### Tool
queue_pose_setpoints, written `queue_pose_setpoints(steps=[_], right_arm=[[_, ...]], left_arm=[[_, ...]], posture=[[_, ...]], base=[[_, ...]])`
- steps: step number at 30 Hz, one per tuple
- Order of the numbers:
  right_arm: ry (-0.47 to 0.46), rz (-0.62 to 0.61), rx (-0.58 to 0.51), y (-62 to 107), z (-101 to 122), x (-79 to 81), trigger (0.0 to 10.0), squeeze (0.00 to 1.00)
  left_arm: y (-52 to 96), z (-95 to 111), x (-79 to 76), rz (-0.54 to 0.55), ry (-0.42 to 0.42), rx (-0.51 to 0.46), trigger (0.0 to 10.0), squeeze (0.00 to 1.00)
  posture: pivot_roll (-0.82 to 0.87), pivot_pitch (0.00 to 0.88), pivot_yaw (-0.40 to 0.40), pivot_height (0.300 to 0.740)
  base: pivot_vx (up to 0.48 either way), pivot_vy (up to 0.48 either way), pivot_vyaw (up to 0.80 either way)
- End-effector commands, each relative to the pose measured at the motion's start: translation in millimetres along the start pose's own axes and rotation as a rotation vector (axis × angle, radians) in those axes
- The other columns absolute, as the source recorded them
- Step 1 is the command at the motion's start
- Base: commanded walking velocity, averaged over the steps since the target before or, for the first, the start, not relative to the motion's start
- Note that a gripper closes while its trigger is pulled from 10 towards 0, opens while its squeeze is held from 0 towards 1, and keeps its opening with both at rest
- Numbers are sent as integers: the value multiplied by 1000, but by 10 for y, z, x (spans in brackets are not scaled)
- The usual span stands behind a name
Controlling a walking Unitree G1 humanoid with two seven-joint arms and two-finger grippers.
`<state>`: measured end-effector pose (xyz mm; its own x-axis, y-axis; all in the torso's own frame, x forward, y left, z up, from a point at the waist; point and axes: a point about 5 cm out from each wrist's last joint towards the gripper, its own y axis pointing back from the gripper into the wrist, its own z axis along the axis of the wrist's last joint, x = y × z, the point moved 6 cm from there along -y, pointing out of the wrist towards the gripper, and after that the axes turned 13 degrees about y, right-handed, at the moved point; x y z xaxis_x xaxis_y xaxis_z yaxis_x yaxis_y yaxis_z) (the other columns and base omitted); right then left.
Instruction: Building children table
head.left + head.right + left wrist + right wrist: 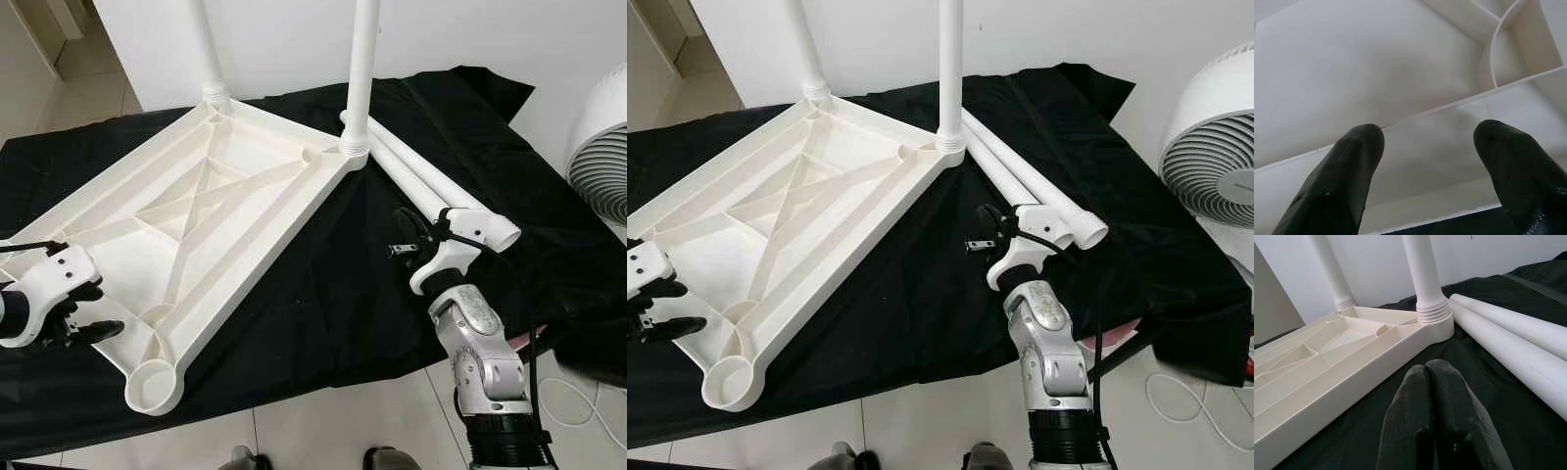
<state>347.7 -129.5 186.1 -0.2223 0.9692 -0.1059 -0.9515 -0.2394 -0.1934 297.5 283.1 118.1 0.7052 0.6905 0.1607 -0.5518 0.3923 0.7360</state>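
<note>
The white plastic table top [196, 211] lies upside down on a black cloth [333, 294]. Two white legs [361, 69] [208, 44] stand upright, screwed into its far corners. Two loose legs [431, 186] lie side by side on the cloth at the right. My left gripper [93, 311] is open at the table top's near left edge, and a thin rib of the underside [1430, 110] runs just beyond its fingertips. The right gripper [405, 225] is shut and empty, hovering low over the cloth beside the loose legs, pointing at the nearer upright leg [1422, 279].
An empty round leg socket [152, 384] sits at the table top's near corner. A white fan [600, 162] stands off the right side. The cloth's front edge drops to a tiled floor [343, 421], and a white wall rises behind.
</note>
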Motion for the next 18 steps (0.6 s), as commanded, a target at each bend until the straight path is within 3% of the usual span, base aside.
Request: queue_pose_setpoints(steps=[1, 9, 18], right_arm=[[-3, 4, -2, 7, -4, 16, 10000, 0], [-1, 1, -2, 13, -4, 14, 10000, 0], [-1, 2, 1, 22, -8, 7, 10000, 0]], left_arm=[[-87, -9, -56, -6, -31, 14, 10000, 0], [-221, 54, -76, 21, -105, 12, 10000, 0], [-260, 149, -53, 65, -180, 4, 10000, 0]], posture=[[-107, 102, 96, 740], [-112, 104, 95, 740], [-114, 110, 90, 740]], base=[[0, 0, 0], [0, 0, 0], [0, 0, 0]])
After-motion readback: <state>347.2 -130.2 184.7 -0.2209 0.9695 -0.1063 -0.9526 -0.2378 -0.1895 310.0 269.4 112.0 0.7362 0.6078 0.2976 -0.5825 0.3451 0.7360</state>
